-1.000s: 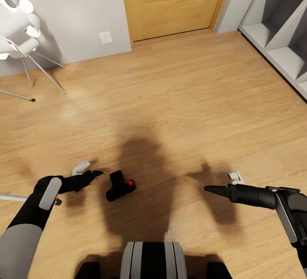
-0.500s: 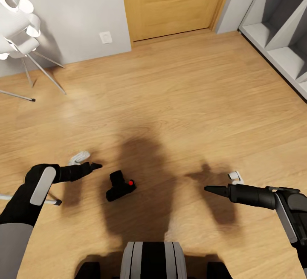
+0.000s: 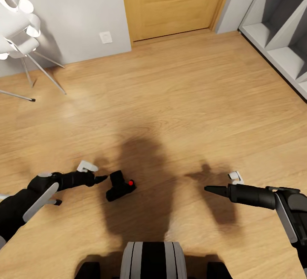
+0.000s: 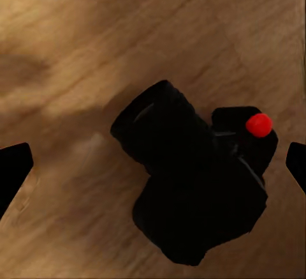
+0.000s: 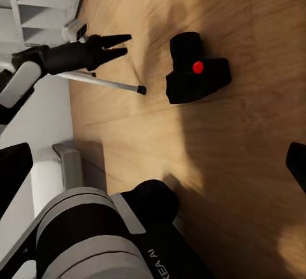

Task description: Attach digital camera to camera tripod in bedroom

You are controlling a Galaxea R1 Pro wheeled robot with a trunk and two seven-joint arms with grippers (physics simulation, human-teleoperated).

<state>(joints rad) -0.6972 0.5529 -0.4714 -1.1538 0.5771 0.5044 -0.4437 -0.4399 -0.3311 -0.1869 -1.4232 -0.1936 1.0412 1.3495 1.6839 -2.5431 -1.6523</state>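
The digital camera (image 3: 120,186), black with a red dot, lies on the wood floor just ahead of my base. In the left wrist view the digital camera (image 4: 191,189) sits between my spread fingertips (image 4: 13,173). My left gripper (image 3: 100,179) is open, low over the floor, its tips just left of the camera and apart from it. My right gripper (image 3: 212,189) is open and holds nothing, well to the camera's right. One silver leg of the camera tripod (image 5: 102,82), with a black foot (image 3: 56,202), shows behind my left arm, and another farther ahead at the left edge; the rest of the tripod is out of view.
A white clustered-shade lamp (image 3: 17,15) on thin legs stands at the far left. The wooden door (image 3: 175,2) is straight ahead, and white shelving (image 3: 281,27) lines the right wall. A small white piece (image 3: 86,167) sits by the left wrist, another (image 3: 235,176) by the right.
My left arm drew back and up from the camera, then dropped lower and reached in again, so its tips now point at the camera's side. Camera and right arm stayed still.
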